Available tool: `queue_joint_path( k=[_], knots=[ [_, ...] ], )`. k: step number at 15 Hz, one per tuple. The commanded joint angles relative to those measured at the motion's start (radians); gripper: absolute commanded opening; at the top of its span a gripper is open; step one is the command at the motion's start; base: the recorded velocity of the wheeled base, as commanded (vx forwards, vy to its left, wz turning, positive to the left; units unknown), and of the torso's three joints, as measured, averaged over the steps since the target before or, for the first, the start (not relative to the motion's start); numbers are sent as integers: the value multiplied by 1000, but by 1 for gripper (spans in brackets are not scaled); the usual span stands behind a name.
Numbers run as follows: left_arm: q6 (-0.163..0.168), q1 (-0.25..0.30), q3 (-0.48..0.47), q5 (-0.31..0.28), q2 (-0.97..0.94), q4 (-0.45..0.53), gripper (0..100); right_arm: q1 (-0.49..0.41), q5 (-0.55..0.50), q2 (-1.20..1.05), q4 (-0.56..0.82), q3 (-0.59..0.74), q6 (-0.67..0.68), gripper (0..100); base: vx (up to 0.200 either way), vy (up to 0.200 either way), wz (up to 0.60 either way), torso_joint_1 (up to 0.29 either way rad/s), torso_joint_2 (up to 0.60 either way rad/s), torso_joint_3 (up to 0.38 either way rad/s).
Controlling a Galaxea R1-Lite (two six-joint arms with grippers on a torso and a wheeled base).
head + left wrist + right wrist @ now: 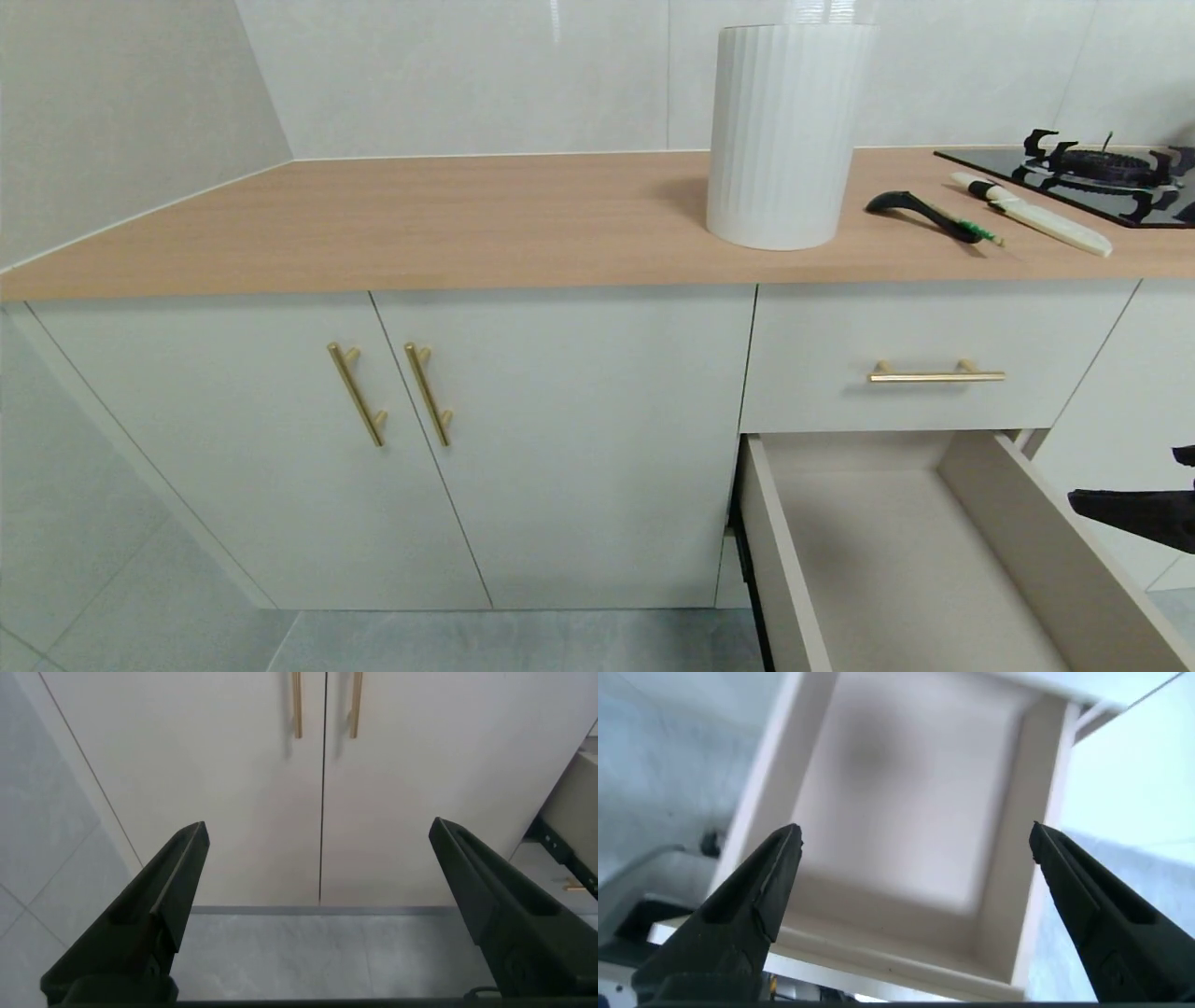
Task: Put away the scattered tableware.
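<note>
Head view: white wooden drawer [782,560] stood open; left gripper [318,829] and right gripper [914,831] gaped empty; black plastic ladle [920,211], upper right, likely next.

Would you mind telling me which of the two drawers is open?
The lower drawer, pulled out and empty; the upper drawer, with the gold bar handle, is shut.

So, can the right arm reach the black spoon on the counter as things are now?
Probably yes. The black spoon lies uncovered on the counter, and the right gripper, open and empty, only has to rise from near the open drawer.
</note>
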Motion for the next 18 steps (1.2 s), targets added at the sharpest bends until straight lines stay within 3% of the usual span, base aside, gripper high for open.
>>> queue_joint_path(
  k=[1,6,9,15,18],
  knots=[
    [0,0,0,1,2,0,100,0,0,-28,-4,-3,0,100,0,0,0,71,-422,-344],
    [0,0,0,1,2,0,100,0,3,-28,-34,-23,3,100,0,0,0,76,-482,-325],
    [0,0,0,1,2,0,100,-2,0,29,-159,-54,28,100,0,0,0,36,-118,-92],
    [0,0,0,1,2,0,100,-28,-57,339,-165,-385,68,100,0,0,0,0,0,0],
    [0,0,0,1,2,0,100,-37,-159,566,-86,-597,193,100,0,0,0,0,0,0]
  ],
)
